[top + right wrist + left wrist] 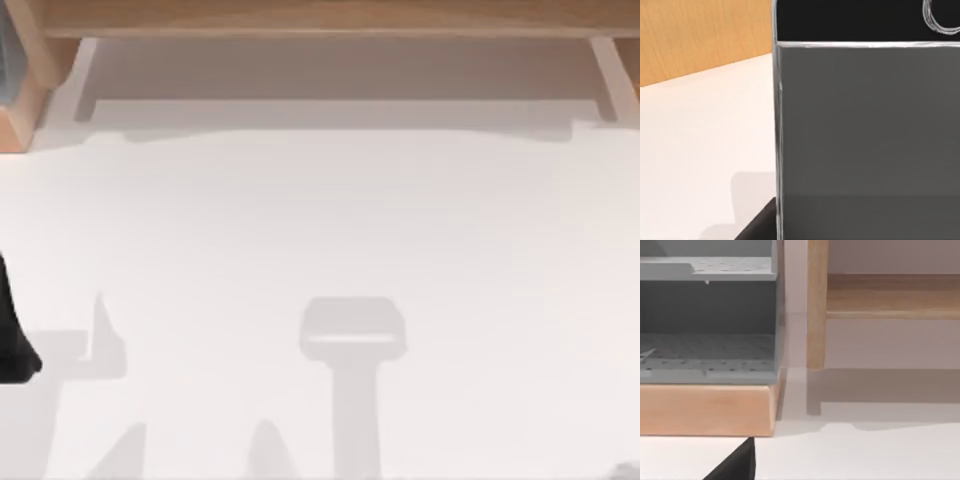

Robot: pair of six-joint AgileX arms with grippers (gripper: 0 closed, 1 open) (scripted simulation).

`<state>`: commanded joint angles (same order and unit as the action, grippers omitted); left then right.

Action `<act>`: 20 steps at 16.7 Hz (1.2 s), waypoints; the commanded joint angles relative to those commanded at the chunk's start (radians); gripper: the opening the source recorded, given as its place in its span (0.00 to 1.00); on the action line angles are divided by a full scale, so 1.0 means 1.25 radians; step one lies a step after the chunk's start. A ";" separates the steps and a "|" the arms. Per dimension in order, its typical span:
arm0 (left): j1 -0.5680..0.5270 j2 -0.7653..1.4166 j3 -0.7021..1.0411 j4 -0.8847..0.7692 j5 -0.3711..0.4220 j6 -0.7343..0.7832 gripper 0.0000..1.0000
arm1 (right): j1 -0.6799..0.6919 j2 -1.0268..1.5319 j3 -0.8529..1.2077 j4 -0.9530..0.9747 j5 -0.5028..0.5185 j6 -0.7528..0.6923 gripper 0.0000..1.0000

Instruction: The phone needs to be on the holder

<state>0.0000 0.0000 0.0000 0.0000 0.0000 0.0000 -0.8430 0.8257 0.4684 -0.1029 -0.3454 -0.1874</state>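
You're working over the white tabletop (320, 220); the slim grey-screened, silver-edged phone (865, 125) is sitting right against the right wrist camera. Can't tell whether either claw is clamped or released. You're wanting slow, level moves until the holder appears.

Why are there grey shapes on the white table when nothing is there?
Top view: the grey shapes on the table are soft shadows, probably from the arms above. Right wrist view: the phone sits very close to the camera, a faint shadow beside it. Left wrist view: a wooden post casts a shadow too.
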 joint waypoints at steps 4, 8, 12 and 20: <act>0.000 0.000 0.000 0.000 0.000 0.000 1.00 | 0.036 0.036 -0.006 0.049 0.041 -0.026 0.00; 0.000 0.000 0.000 0.000 0.000 0.000 1.00 | 0.046 0.113 -0.005 0.121 0.061 -0.030 0.00; 0.000 0.000 0.000 0.000 0.000 0.000 1.00 | 0.036 0.198 -0.001 0.188 0.049 0.023 0.00; 0.000 0.000 0.000 0.000 0.000 0.000 1.00 | 0.035 0.207 -0.001 0.196 0.047 0.030 0.23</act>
<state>0.0000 0.0000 0.0000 0.0000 0.0000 0.0000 -0.7995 1.0839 0.4672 0.1422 -0.2872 -0.1495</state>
